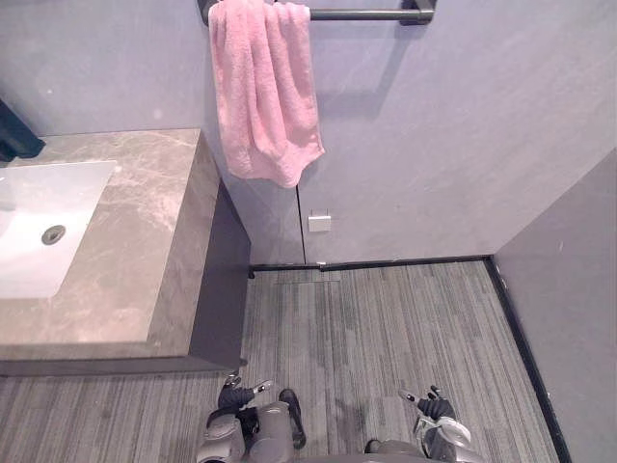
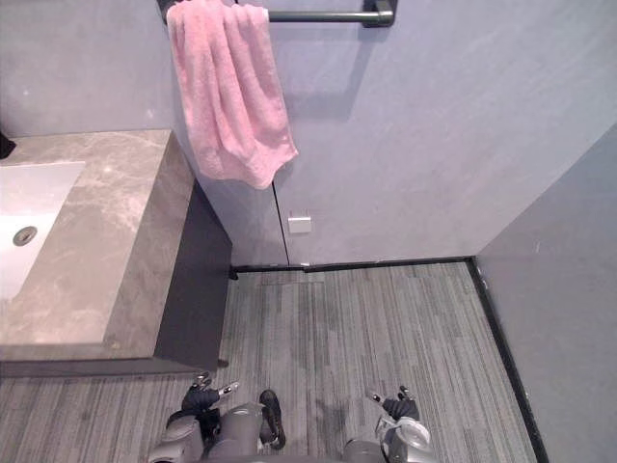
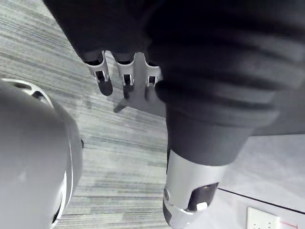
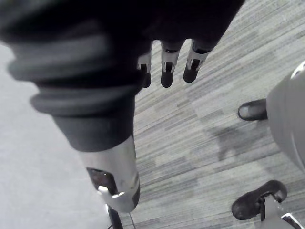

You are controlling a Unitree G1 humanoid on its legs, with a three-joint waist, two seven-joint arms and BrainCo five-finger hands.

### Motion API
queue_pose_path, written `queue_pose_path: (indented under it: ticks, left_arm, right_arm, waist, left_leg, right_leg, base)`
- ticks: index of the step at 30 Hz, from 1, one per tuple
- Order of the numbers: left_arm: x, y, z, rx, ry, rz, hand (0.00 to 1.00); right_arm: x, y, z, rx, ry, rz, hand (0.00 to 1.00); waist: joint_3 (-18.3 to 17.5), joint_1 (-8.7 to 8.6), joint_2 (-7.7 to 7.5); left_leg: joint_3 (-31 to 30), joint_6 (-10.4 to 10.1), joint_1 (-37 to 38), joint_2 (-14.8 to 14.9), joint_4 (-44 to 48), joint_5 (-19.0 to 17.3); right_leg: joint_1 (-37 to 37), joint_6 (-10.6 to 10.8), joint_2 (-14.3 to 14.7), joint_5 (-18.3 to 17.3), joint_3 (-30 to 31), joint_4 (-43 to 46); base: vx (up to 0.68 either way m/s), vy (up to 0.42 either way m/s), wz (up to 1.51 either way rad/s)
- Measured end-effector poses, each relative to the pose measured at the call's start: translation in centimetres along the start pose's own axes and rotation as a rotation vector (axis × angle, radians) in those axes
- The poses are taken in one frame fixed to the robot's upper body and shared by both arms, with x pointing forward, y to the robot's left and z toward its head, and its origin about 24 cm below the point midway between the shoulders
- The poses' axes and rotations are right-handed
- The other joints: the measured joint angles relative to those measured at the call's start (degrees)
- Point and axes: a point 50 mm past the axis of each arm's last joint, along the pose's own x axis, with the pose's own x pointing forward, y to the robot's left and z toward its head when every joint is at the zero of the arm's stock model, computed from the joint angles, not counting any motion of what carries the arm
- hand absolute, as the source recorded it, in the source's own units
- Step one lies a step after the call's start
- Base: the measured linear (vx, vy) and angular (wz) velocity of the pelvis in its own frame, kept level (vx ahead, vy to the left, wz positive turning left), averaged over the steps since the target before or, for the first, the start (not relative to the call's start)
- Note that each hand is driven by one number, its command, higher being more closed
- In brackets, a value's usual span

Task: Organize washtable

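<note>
A: Location of pink towel [image 1: 262,92]?
B: Draped over wall rail [image 1: 366,14], above right end of bench [image 1: 145,251].
A: Hand state?
B: Left hand [image 1: 234,394] and right hand [image 1: 434,405] low over floor [image 1: 386,328], nearer than bench front; fingers loosely extended, empty.

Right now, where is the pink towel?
The pink towel hangs on the dark wall rail, top of the eye views, just right of the marble counter.

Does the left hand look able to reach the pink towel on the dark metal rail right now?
Probably not yet: left hand hangs open, low over the floor, well short of the pink towel. Nothing blocks it, though.
</note>
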Motion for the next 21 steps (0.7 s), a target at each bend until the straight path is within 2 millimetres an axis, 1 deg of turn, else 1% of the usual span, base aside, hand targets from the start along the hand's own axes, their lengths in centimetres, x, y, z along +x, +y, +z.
queue_pose_path:
  ticks: [1,2,3,4,5,6,7,8,9,10,11,12,13,14,16,17,18,19,20,21]
  left_arm:
    - [0.0,0.0,-0.2,0.01,0.005,-0.002,0.0]
    - [-0.1,0.2,-0.4,0.039,0.01,-0.007,0.0]
    - [-0.1,0.3,-0.4,0.051,0.011,-0.01,0.0]
    - [-0.1,0.4,-0.4,0.054,0.014,-0.007,0.0]
    - [-0.1,0.5,-0.5,0.055,0.019,-0.003,0.0]
    - [0.0,0.5,-0.5,0.054,0.02,-0.002,0.0]
    - [0.0,0.5,-0.5,0.053,0.019,-0.002,0.0]
    - [0.0,0.5,-0.5,0.052,0.019,-0.003,0.0]
    - [0.0,0.4,-0.5,0.052,0.021,-0.005,0.0]
    - [0.1,0.4,-0.5,0.054,0.025,-0.006,0.0]
    - [0.1,0.8,-0.6,0.063,0.034,0.001,0.0]
    - [0.1,0.8,-0.7,0.063,0.04,0.001,0.0]
    - [0.1,-0.3,-0.9,0.048,0.051,-0.022,0.0]
    - [0.0,-0.6,-1.1,0.041,0.059,-0.029,0.0]
    - [0.0,-1.3,-1.0,0.027,0.058,-0.041,0.0]
    - [0.0,-1.6,-0.8,0.016,0.052,-0.046,0.0]
    - [0.1,-1.8,-0.6,0.014,0.049,-0.05,0.0]
    - [0.1,-2.1,-0.3,0.01,0.037,-0.059,0.0]
    - [0.0,-2.4,-0.1,0.004,0.025,-0.066,0.0]
    - [0.0,-2.5,0.0,0.0,0.02,-0.068,0.0]
  right_arm:
    - [0.0,0.0,-0.1,-0.005,0.003,0.001,0.0]
    - [-0.1,0.3,-0.2,-0.039,0.001,0.017,0.0]
    - [-0.1,0.4,-0.3,-0.049,0.002,0.022,0.0]
    - [-0.1,0.5,-0.1,-0.051,-0.005,0.024,0.0]
    - [-0.1,0.5,0.1,-0.052,-0.011,0.026,0.0]
    - [-0.1,0.6,0.1,-0.052,-0.011,0.026,0.0]
    - [0.0,0.5,0.2,-0.053,-0.012,0.026,0.0]
    - [0.0,0.5,0.3,-0.054,-0.015,0.026,0.0]
    - [0.0,0.4,0.4,-0.057,-0.017,0.025,0.0]
    - [0.1,0.3,0.5,-0.059,-0.02,0.021,0.0]
    - [0.1,0.0,0.3,-0.067,-0.012,0.015,0.0]
    - [0.0,-0.9,-0.7,-0.082,0.02,-0.005,0.0]
    - [0.2,-1.6,-0.1,-0.081,0.009,-0.024,0.0]
    - [0.4,-1.8,0.4,-0.088,-0.003,-0.029,0.0]
    - [0.4,-1.9,0.7,-0.09,-0.009,-0.033,0.0]
    - [0.4,-1.8,0.3,-0.085,0.004,-0.032,0.0]
    - [0.3,-1.9,0.1,-0.083,0.009,-0.035,0.0]
    - [0.2,-1.6,-0.2,-0.089,0.011,-0.025,0.0]
    - [0.2,-1.2,-0.2,-0.097,0.01,-0.013,0.0]
    - [0.2,-1.0,-0.1,-0.096,0.005,-0.01,0.0]
  waist:
    - [-0.03,0.15,0.02]
    - [-0.21,-0.05,-0.29]
    - [-0.29,-0.33,-0.46]
    - [-0.26,-1.06,-0.49]
    - [-0.21,-1.68,-0.42]
    - [-0.19,-1.93,-0.41]
    - [-0.16,-1.88,-0.42]
    - [-0.05,-2.01,-0.29]
    - [0.01,-2.52,-0.19]
    - [0.09,-3.21,-0.06]
    - [-0.16,-3.28,-0.57]
    - [-0.13,-3.42,-1.53]
    - [-0.31,-2.91,1.18]
    - [-0.22,-2.92,2.0]
    - [-0.31,-3.29,3.29]
    - [-0.27,-3.31,3.37]
    - [-0.12,-3.13,3.39]
    - [0.2,-3.23,2.81]
    - [0.55,-3.08,2.27]
    - [0.53,-2.87,2.34]
  left_leg:
    - [1.16,0.18,2.61,-0.42,-0.86,-1.23]
    - [1.39,0.37,4.83,-1.2,-1.71,-2.23]
    - [1.37,0.54,5.77,-1.43,-1.85,-2.69]
    - [1.38,1.07,7.72,-1.5,-1.94,-3.41]
    - [1.32,1.01,9.21,-1.51,-2.31,-4.03]
    - [1.38,0.81,11.58,-1.52,-3.65,-4.37]
    - [1.26,0.8,12.86,-1.52,-4.5,-4.36]
    - [1.06,0.69,15.42,-1.12,-6.2,-4.28]
    - [0.59,0.49,17.11,-0.73,-7.37,-4.16]
    - [-0.07,0.32,18.4,-0.5,-8.26,-4.08]
    - [-1.31,-1.2,19.72,-1.23,-9.9,-3.29]
    - [-3.64,-2.46,21.24,-2.73,-11.55,-2.96]
    - [-4.62,-4.5,22.13,-0.51,-12.45,-2.08]
    - [-5.24,-6.14,22.16,0.03,-12.72,-0.98]
    - [-5.88,-7.47,22.24,1.08,-12.56,0.32]
    - [-6.53,-8.44,22.06,2.02,-10.35,1.58]
    - [-6.78,-8.74,21.38,2.78,-7.64,2.08]
    - [-8.37,-9.05,17.55,4.86,4.79,3.29]
    - [-8.75,-8.7,13.08,6.97,15.21,2.93]
    - [-8.64,-7.96,10.95,7.93,19.34,2.14]
  right_leg:
    - [-3.6,1.11,-1.24,0.59,0.99,9.01]
    - [-7.56,3.59,-2.66,2.1,1.42,19.09]
    - [-9.36,3.95,-3.24,2.33,1.6,23.34]
    - [-12.65,3.56,-3.56,2.1,1.2,29.51]
    - [-14.52,3.04,-3.85,1.8,-0.07,32.09]
    - [-17.07,1.57,-3.89,0.9,-2.11,33.29]
    - [-18.15,0.89,-3.64,0.33,-3.57,33.0]
    - [-20.02,-0.05,-2.42,-1.1,-5.81,30.19]
    - [-21.39,-0.75,-0.88,-1.37,-6.96,25.61]
    - [-22.16,-0.93,0.52,-1.17,-7.32,20.54]
    - [-22.12,-1.53,2.49,2.73,-6.78,10.88]
    - [-21.72,-5.53,3.13,11.27,-4.66,5.86]
    - [-21.32,-6.13,4.33,10.56,-5.58,6.62]
    - [-21.15,-6.27,4.67,8.9,-5.95,6.6]
    - [-20.48,-7.05,5.19,7.42,-7.52,6.58]
    - [-18.69,-7.33,5.66,6.88,-8.27,5.75]
    - [-16.86,-7.44,6.07,6.74,-8.63,4.59]
    - [-12.0,-7.17,6.44,6.03,-9.24,1.03]
    - [-9.33,-7.2,6.74,5.93,-9.41,-1.03]
    - [-8.2,-7.29,6.79,5.88,-9.45,-1.76]
  base:
    - [0.36,0.256,-0.41]
    - [0.24,0.156,-0.22]
    - [0.34,0.12,0.03]
    - [0.29,0.062,0.13]
    - [0.5,0.068,0.15]
    - [0.37,0.012,0.15]
    - [0.46,-0.023,0.1]
    - [0.41,-0.073,0.13]
    - [0.41,-0.101,0.26]
    - [0.43,-0.135,0.45]
    - [0.44,-0.149,0.66]
    - [0.62,-0.188,0.45]
    - [0.53,-0.183,0.27]
    - [0.43,-0.163,-0.01]
    - [0.31,-0.16,0.21]
    - [0.31,-0.157,0.3]
    - [0.34,-0.198,0.38]
    - [0.33,-0.192,0.28]
    - [0.28,-0.153,0.22]
    - [0.17,-0.042,0.06]
